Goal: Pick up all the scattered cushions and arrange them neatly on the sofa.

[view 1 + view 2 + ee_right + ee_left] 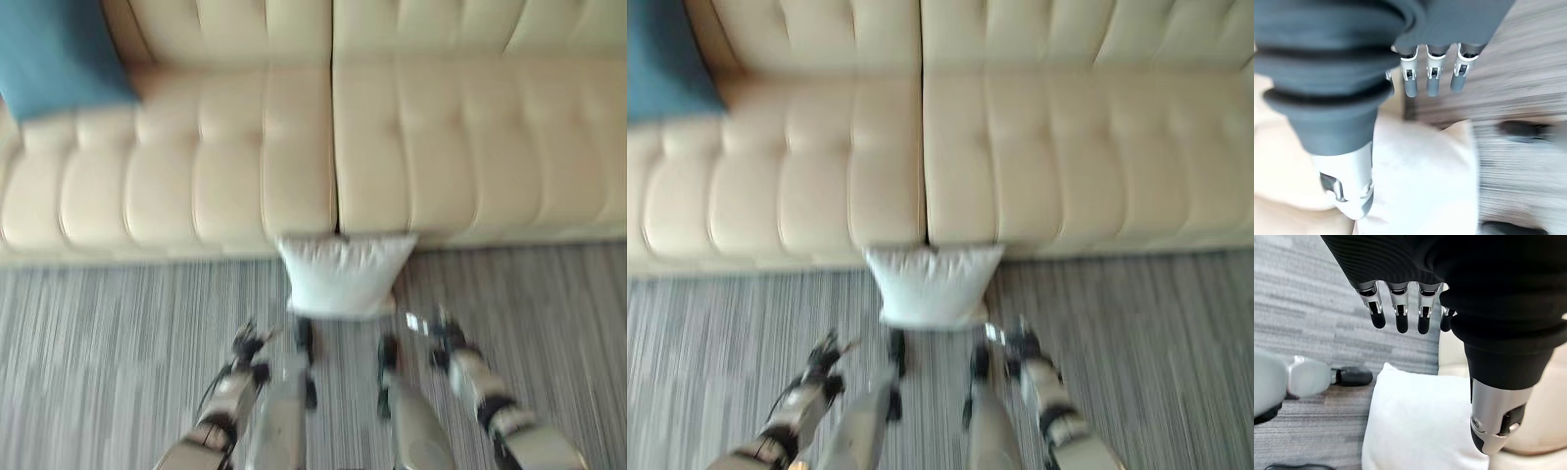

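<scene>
The left hand (247,354) hangs over the striped carpet (108,343) with fingers (1399,316) straight and spread, holding nothing. Between the hands, a white cushion (343,274) lies on the carpet, its top edge against the cream sofa (411,147) front, long axis along it. The right hand (446,338) is likewise relaxed and empty. A blue cushion (54,54), cut off, rests on the sofa's left end.

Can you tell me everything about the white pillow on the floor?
The white pillow is a soft, puffy square that looks like plain cloth, with pointy corners. It sits on the grey striped carpet, its top edge against the front of the cream sofa, right under the gap between the two seat cushions. It looks propped up, tilted a little. The left robot hand and right robot hand are open on either side; neither touches it.
</scene>
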Tool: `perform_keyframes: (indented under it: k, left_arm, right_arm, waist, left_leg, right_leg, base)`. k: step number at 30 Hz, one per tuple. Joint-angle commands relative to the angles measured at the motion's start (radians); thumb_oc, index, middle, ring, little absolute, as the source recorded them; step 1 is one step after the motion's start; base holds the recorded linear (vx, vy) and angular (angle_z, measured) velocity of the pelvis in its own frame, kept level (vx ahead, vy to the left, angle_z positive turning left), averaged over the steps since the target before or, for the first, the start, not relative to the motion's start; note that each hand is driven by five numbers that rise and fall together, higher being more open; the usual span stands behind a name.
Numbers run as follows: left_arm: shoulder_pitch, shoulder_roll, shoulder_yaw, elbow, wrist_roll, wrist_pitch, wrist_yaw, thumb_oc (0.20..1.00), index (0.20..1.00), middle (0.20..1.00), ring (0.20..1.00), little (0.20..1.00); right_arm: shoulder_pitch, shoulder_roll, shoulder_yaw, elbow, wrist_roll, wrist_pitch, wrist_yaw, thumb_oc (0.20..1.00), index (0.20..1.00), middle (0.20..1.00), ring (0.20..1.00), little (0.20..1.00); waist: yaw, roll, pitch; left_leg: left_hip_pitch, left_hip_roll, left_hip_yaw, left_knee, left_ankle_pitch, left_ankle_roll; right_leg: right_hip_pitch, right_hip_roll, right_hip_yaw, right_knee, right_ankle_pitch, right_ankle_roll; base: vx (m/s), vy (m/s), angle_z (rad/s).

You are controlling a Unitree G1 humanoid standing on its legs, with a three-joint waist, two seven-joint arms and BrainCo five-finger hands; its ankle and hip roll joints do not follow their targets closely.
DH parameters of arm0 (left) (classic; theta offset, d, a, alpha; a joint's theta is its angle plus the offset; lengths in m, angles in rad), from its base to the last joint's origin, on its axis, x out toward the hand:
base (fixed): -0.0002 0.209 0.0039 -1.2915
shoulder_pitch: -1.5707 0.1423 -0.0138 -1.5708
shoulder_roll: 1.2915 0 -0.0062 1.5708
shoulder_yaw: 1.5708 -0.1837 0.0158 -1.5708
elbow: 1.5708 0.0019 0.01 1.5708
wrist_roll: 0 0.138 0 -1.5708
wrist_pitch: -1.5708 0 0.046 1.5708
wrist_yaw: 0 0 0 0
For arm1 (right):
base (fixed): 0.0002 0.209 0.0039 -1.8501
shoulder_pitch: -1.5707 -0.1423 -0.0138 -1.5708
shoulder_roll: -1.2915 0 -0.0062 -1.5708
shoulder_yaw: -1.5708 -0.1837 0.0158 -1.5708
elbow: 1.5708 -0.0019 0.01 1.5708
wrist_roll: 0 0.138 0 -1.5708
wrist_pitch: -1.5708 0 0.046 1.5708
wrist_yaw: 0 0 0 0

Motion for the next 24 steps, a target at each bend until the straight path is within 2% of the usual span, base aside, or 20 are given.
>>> perform_keyframes:
  k: [1, 4, 6, 7, 9, 10, 11, 12, 13, 15, 18, 20, 22, 24]
  left_arm:
    - [0.030, 0.169, 0.050, 0.111, -0.039, -0.030, 0.066, 1.000, 1.000, 1.000, 1.000, 1.000]
    - [-0.254, 0.371, 0.006, 0.179, -0.012, -0.011, 0.084, 1.000, 1.000, 1.000, 1.000, 1.000]
    - [-0.351, 0.424, -0.029, 0.200, 0.016, -0.004, 0.091, 1.000, 1.000, 1.000, 1.000, 1.000]
    - [-0.440, 0.476, -0.059, 0.224, 0.049, 0.003, 0.105, 1.000, 1.000, 1.000, 1.000, 1.000]
    - [-0.510, 0.516, -0.090, 0.219, 0.067, -0.007, 0.123, 1.000, 1.000, 1.000, 1.000, 1.000]
    - [-0.538, 0.524, -0.108, 0.222, 0.075, -0.010, 0.124, 1.000, 1.000, 1.000, 1.000, 1.000]
    - [-0.552, 0.525, -0.110, 0.220, 0.074, -0.009, 0.125, 1.000, 1.000, 1.000, 1.000, 1.000]
    - [-0.579, 0.514, -0.121, 0.219, 0.070, -0.013, 0.129, 1.000, 1.000, 1.000, 1.000, 1.000]
    - [-0.607, 0.501, -0.141, 0.222, 0.075, -0.014, 0.130, 1.000, 1.000, 1.000, 1.000, 1.000]
    - [-0.641, 0.494, -0.161, 0.222, 0.069, -0.015, 0.131, 1.000, 1.000, 1.000, 1.000, 1.000]
    - [-0.693, 0.466, -0.150, 0.194, -0.032, -0.043, 0.130, 1.000, 1.000, 1.000, 1.000, 1.000]
    - [-0.736, 0.424, -0.145, 0.100, -0.168, -0.096, 0.114, 1.000, 1.000, 1.000, 1.000, 1.000]
    - [-0.774, 0.386, -0.168, 0.062, -0.195, -0.106, 0.115, 1.000, 1.000, 1.000, 1.000, 1.000]
    - [-0.787, 0.371, -0.178, 0.050, -0.196, -0.108, 0.120, 1.000, 1.000, 1.000, 1.000, 1.000]
  right_arm:
    - [0.162, -0.045, 0.007, -0.084, 0.030, -0.068, -0.103, 1.000, 1.000, 1.000, 1.000, 1.000]
    - [-0.127, -0.148, 0.019, -0.020, 0.086, -0.105, -0.179, 1.000, 1.000, 1.000, 1.000, 1.000]
    - [-0.217, -0.182, 0.037, 0.011, 0.093, -0.112, -0.191, 1.000, 1.000, 1.000, 1.000, 1.000]
    - [-0.300, -0.215, 0.059, 0.044, 0.089, -0.113, -0.218, 1.000, 1.000, 1.000, 1.000, 1.000]
    - [-0.360, -0.255, 0.075, 0.067, 0.089, -0.118, -0.236, 1.000, 1.000, 1.000, 1.000, 1.000]
    - [-0.382, -0.272, 0.093, 0.076, 0.087, -0.118, -0.228, 1.000, 1.000, 1.000, 1.000, 1.000]
    - [-0.388, -0.275, 0.102, 0.084, 0.086, -0.115, -0.226, 1.000, 1.000, 1.000, 1.000, 1.000]
    - [-0.407, -0.277, 0.119, 0.094, 0.085, -0.116, -0.223, 1.000, 1.000, 1.000, 1.000, 1.000]
    - [-0.433, -0.272, 0.137, 0.105, 0.088, -0.117, -0.222, 1.000, 1.000, 1.000, 1.000, 1.000]
    - [-0.459, -0.269, 0.156, 0.106, 0.093, -0.123, -0.225, 1.000, 1.000, 1.000, 1.000, 1.000]
    - [-0.504, -0.267, 0.163, 0.085, 0.124, -0.140, -0.243, 1.000, 1.000, 1.000, 1.000, 1.000]
    - [-0.534, -0.239, 0.161, -0.016, 0.231, -0.203, -0.239, 1.000, 1.000, 1.000, 1.000, 1.000]
    - [-0.554, -0.200, 0.181, -0.069, 0.275, -0.229, -0.230, 1.000, 1.000, 1.000, 1.000, 1.000]
    - [-0.561, -0.185, 0.182, -0.086, 0.293, -0.241, -0.227, 1.000, 1.000, 1.000, 1.000, 1.000]
  waist:
    - [-0.007, -0.059, -0.138]
    - [-0.020, -0.052, -0.071]
    - [-0.027, -0.048, -0.061]
    - [-0.035, -0.045, -0.059]
    - [-0.039, -0.040, -0.064]
    - [-0.042, -0.037, -0.073]
    - [-0.041, -0.035, -0.082]
    - [-0.043, -0.037, -0.083]
    - [-0.039, -0.037, -0.097]
    - [-0.038, -0.037, -0.100]
    - [-0.034, -0.036, -0.099]
    - [-0.032, -0.036, -0.106]
    - [-0.031, -0.039, -0.111]
    - [-0.032, -0.040, -0.116]
  left_leg:
    - [0.075, 0.035, 0.020, 0.076, -0.225, 0.055]
    - [-0.167, 0.058, -0.007, 0.169, -0.225, 0.045]
    - [-0.249, 0.065, -0.017, 0.195, -0.224, 0.041]
    - [-0.331, 0.072, -0.024, 0.218, -0.225, 0.037]
    - [-0.409, 0.065, -0.032, 0.250, -0.233, 0.036]
    - [-0.445, 0.060, -0.035, 0.260, -0.237, 0.037]
    - [-0.449, 0.061, -0.039, 0.270, -0.272, 0.030]
    - [-0.492, 0.055, -0.039, 0.272, -0.241, 0.039]
    - [-0.502, 0.053, -0.046, 0.278, -0.273, 0.034]
    - [-0.522, 0.051, -0.047, 0.283, -0.276, 0.035]
    - [-0.564, 0.046, -0.057, 0.298, -0.279, 0.038]
    - [-0.645, 0.035, -0.080, 0.381, -0.299, 0.046]
    - [-0.706, 0.031, -0.093, 0.467, -0.325, 0.053]
    - [-0.735, 0.030, -0.097, 0.501, -0.337, 0.056]
  right_leg:
    - [0.078, -0.044, 0.064, -0.138, -0.010, 0.083]
    - [-0.166, -0.050, 0.066, -0.033, -0.014, 0.094]
    - [-0.247, -0.058, 0.067, -0.005, -0.014, 0.098]
    - [-0.332, -0.060, 0.069, 0.020, -0.018, 0.098]
    - [-0.417, -0.061, 0.074, 0.063, -0.026, 0.098]
    - [-0.460, -0.060, 0.079, 0.078, -0.032, 0.097]
    - [-0.468, -0.056, 0.081, 0.095, -0.064, 0.102]
    - [-0.504, -0.060, 0.075, 0.093, -0.037, 0.095]
    - [-0.516, -0.054, 0.079, 0.105, -0.070, 0.100]
    - [-0.533, -0.051, 0.081, 0.109, -0.074, 0.100]
    - [-0.579, -0.049, 0.078, 0.132, -0.081, 0.099]
    - [-0.668, -0.035, 0.091, 0.233, -0.113, 0.089]
    - [-0.729, -0.030, 0.095, 0.322, -0.141, 0.079]
    - [-0.755, -0.030, 0.097, 0.354, -0.152, 0.077]
  base:
    - [-0.26, 0.015, -0.11]
    - [-0.19, -0.009, 0.07]
    - [-0.03, -0.006, -0.16]
    - [0.07, -0.022, -0.14]
    - [0.11, -0.024, 0.27]
    - [0.15, -0.033, 0.09]
    - [0.09, -0.015, 0.08]
    - [0.11, -0.044, 0.10]
    - [0.04, -0.030, 0.10]
    - [0.06, -0.035, 0.08]
    - [0.02, -0.033, 0.04]
    - [0.04, -0.061, 0.11]
    - [0.04, -0.042, 0.14]
    - [0.04, -0.019, 0.00]
